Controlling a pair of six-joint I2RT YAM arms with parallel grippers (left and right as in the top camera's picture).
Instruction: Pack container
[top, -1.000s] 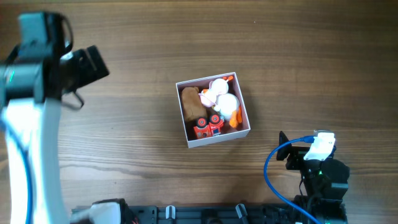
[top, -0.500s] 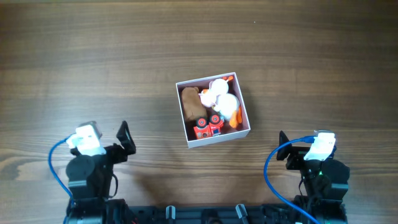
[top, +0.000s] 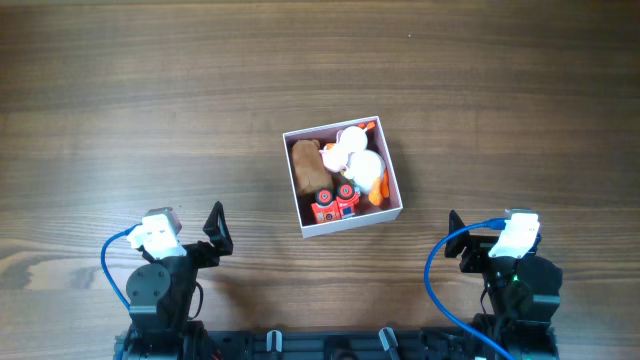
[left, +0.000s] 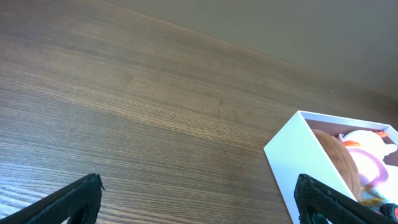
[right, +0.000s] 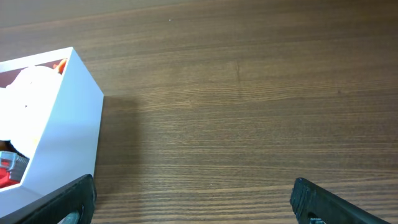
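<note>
White thin-walled square container (top: 352, 221) is sitting mid-surface, slightly rotated. It is holding a brown plush (top: 305, 165), a white-and-orange plush (top: 362, 162) and a red wheeled toy (top: 326, 209). Matte wood-grain surface (top: 180, 90) is carrying it. Left hand (left: 198, 190) and right hand (right: 193, 190) are sitting at the near edge, well apart from the container, fingers spread, gripping nothing.

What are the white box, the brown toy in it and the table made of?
The container looks like thin card or plastic: flat, matte white walls. The brown toy seems soft plush, rounded and fuzzy-looking. The table looks like wood or a wood-look coating, showing grain lines.
</note>
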